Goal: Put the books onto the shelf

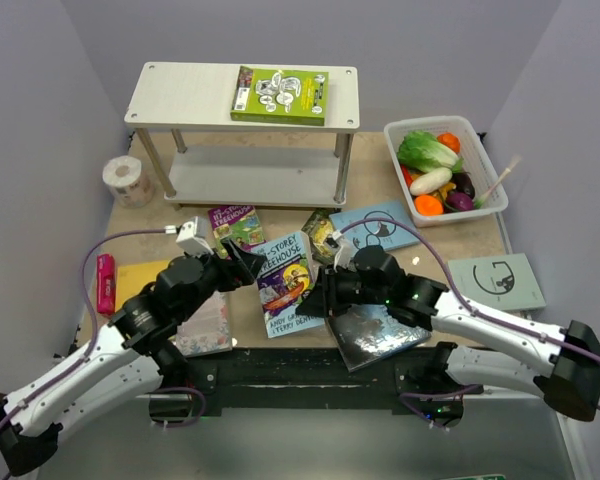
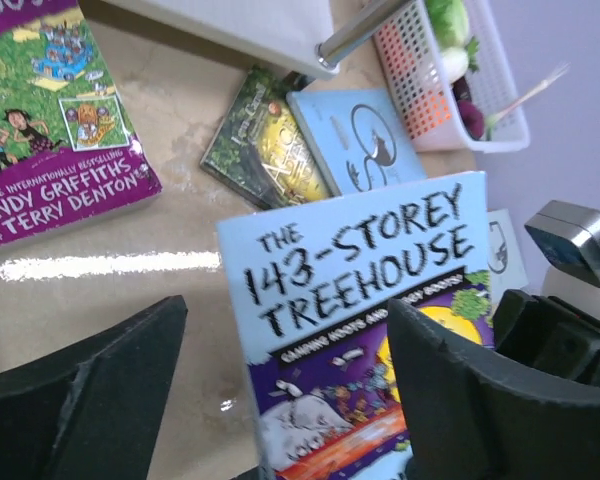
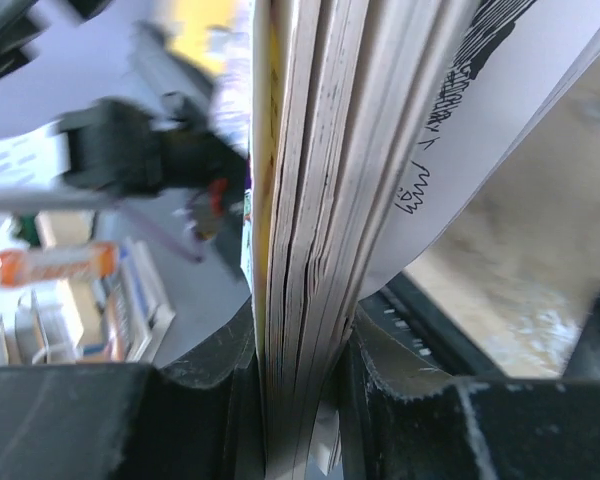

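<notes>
Right end effector [image 1: 328,296] clamps the right edge of the light-blue book [image 1: 285,283] at the middle of the surface [image 1: 290,218]. The book's long axis points toward the shelf [image 1: 180,100] beyond. Left end effector [image 1: 242,262] gapes wide at its left edge, holding nothing.

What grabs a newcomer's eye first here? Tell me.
In the middle, the right gripper pinches the light-blue Treehouse book by its page edge, while the left gripper stands open around it. A lime-green book lies on the shelf, on its top board, and a vegetable basket sits far right.
</notes>
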Action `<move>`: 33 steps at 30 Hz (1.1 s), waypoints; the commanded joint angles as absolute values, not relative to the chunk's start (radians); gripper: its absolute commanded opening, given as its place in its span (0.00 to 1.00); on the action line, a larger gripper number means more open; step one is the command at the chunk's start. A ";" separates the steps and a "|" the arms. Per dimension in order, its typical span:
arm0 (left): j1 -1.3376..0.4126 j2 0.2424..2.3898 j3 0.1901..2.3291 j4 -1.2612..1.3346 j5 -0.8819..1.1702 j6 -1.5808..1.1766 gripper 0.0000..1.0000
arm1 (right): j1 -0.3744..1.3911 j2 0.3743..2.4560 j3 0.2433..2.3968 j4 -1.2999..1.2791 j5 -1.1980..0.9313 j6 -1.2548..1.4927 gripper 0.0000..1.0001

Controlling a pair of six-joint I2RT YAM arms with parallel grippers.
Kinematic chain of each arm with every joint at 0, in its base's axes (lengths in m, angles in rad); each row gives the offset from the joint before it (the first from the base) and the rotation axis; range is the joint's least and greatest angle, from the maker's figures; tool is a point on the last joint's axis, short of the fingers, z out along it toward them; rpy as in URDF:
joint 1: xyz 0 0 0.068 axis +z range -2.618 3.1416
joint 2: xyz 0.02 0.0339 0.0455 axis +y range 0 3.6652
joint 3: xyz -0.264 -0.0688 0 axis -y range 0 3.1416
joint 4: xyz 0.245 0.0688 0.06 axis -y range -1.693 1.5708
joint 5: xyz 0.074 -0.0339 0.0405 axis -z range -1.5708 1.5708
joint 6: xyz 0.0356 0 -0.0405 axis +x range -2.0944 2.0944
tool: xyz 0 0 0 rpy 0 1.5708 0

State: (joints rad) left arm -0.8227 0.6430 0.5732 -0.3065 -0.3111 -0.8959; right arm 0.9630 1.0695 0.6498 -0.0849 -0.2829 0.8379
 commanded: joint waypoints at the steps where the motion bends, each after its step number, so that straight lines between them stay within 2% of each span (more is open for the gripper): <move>1: -0.805 0.563 0.618 -0.451 -0.284 -0.868 0.90 | 0.962 0.963 0.738 -0.155 -0.428 0.729 0.00; 6: -0.804 0.396 0.583 -0.388 -0.169 -0.850 0.92 | 0.954 0.957 0.769 -0.097 -0.608 0.704 0.00; 13: -0.804 0.209 0.477 -0.192 -0.009 -0.798 0.92 | 0.945 0.963 0.770 -0.005 -0.756 0.738 0.00; 20: -0.804 0.229 0.442 -0.129 0.123 -0.761 0.91 | 0.943 0.968 0.840 -0.008 -0.847 0.721 0.00; 29: -0.804 0.205 0.494 -0.107 0.130 -0.658 0.86 | 0.937 0.948 0.919 -0.127 -0.899 0.629 0.00; 31: -0.805 0.230 0.540 -0.121 0.155 -0.612 0.75 | 0.937 0.943 0.917 -0.130 -0.900 0.627 0.00; 32: -0.805 0.238 0.552 -0.120 0.169 -0.603 0.67 | 0.937 0.945 0.919 -0.138 -0.902 0.623 0.00; 33: -0.805 0.250 0.564 -0.109 0.201 -0.591 0.38 | 0.937 0.953 0.931 -0.152 -0.893 0.603 0.00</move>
